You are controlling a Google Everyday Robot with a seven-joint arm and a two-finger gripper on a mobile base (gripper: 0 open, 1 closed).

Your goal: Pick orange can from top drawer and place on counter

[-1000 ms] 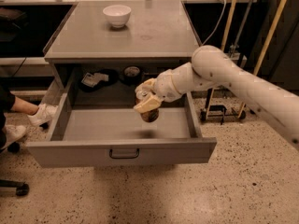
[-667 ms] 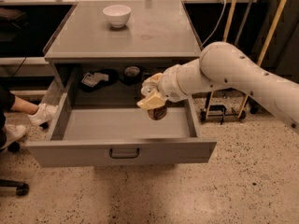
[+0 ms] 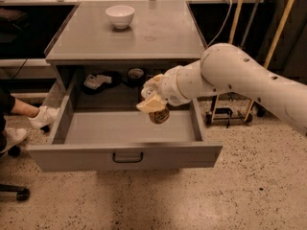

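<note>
The top drawer stands pulled out, its dark bar handle at the front centre. My gripper is above the drawer's right half, shut on the orange can, which hangs tilted below the fingers, clear of the drawer floor. My white arm reaches in from the right. The counter is the grey cabinet top behind the drawer, above and behind the can.
A white bowl stands on the counter at the back left. A crumpled dark bag and a round dark object lie at the drawer's back. A person's white shoe is left of the drawer. Cables and poles stand at the right.
My gripper has lifted the orange can higher out of the drawer and carried it slightly to the right; the arm has risen with it.
</note>
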